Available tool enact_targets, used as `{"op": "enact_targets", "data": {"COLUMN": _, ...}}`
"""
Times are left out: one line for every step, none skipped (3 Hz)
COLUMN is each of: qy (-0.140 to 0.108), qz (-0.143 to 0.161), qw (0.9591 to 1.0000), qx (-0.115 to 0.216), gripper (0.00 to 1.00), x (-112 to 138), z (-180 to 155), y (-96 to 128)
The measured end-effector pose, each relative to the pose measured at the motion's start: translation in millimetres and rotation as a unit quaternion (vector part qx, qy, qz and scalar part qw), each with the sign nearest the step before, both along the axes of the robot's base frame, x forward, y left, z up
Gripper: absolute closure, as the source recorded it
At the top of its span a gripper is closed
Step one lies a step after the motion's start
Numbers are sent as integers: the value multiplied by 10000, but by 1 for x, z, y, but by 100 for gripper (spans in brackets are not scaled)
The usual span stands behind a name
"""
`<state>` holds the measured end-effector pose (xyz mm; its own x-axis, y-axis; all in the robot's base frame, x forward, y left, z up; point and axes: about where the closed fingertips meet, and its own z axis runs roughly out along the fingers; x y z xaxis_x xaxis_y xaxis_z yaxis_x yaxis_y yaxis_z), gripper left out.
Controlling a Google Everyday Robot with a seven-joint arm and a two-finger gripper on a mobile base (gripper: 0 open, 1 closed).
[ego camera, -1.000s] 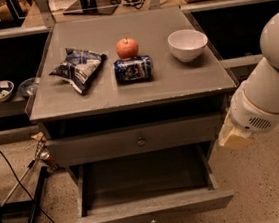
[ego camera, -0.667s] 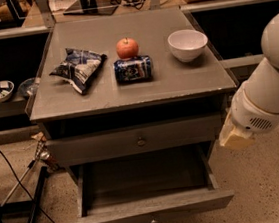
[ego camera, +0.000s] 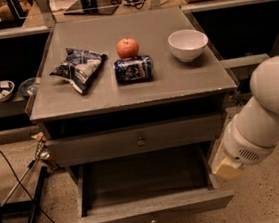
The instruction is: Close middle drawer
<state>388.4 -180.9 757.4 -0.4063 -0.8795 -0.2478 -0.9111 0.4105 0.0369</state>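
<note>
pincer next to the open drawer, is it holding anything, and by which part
Nothing that shows: the pincer sits beside the right wall of the pulled-out middle drawer, away from its knob. Contact with the wall cannot be told.

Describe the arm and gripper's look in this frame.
The arm is a thick white tube with a rounded joint, ribbed ring seams and a small dark vent grille near its end. The gripper shows only as a tan blocky tip right of the open middle drawer. No cables or markings visible.
</note>
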Motion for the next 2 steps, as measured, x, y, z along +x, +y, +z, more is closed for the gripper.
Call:
{"op": "enact_targets", "data": {"qy": 279, "qz": -98, "qw": 9992, "qx": 255, "gripper": 100, "x": -7, "z": -40, "y": 13}}
{"op": "enact_targets", "data": {"qy": 278, "qz": -98, "qw": 9992, "qx": 255, "gripper": 100, "x": -7, "z": -40, "y": 13}}
